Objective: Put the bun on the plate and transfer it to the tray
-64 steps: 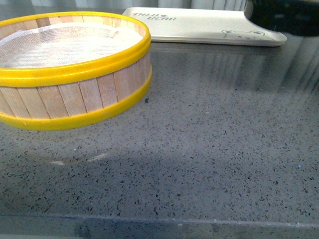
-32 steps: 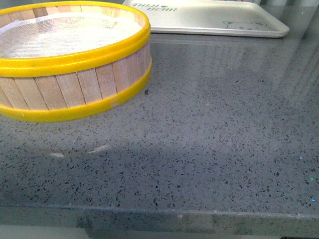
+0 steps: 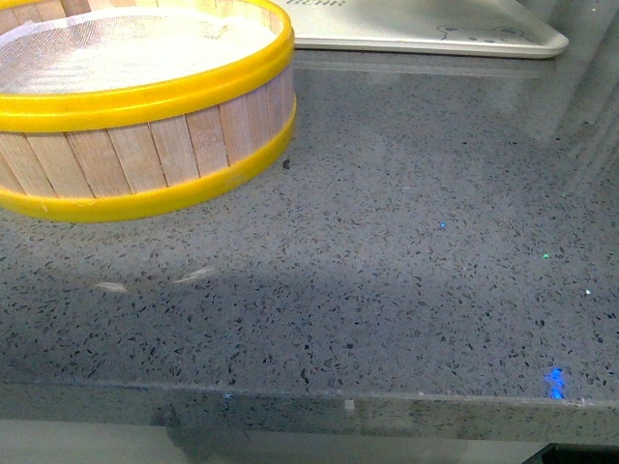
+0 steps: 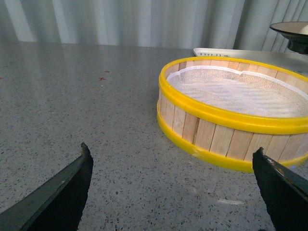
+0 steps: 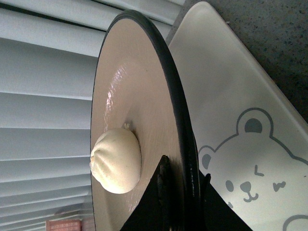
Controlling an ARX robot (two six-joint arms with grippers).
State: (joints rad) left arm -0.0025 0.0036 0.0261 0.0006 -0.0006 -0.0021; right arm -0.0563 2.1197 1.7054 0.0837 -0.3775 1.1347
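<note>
**A:** What is the right gripper (image 5: 185, 169) doing?

**B:** It is clamped on the black rim of the plate (image 5: 139, 91), one finger on the tan top face and one on the underside. The bun (image 5: 115, 161) sits on the plate just beside the upper finger, close to it but apart.

**A:** And beyond the plate?

**B:** The white tray (image 5: 226, 96) lies on the far side of the plate from the bun, its printed bear face just past the lower finger. I can't tell whether the plate's foot touches it. Pale blinds (image 5: 43, 96) fill the background.

**A:** The left gripper (image 4: 171, 151)?

**B:** Its jaws are spread wide and hold nothing. It is low over the speckled grey countertop (image 4: 72, 106). Ahead of it, nearer one fingertip, stands the yellow-rimmed wooden steamer basket (image 4: 231, 132), lined with a white cloth (image 4: 231, 89). Past the basket a strip of the tray (image 4: 211, 51) shows, and the plate (image 4: 293, 30) is at the frame's edge.

**A:** And the front camera?

**B:** No arm appears. It shows the basket (image 3: 145, 145), the tray (image 3: 426, 34) behind it, and the countertop (image 3: 387, 280).
</note>
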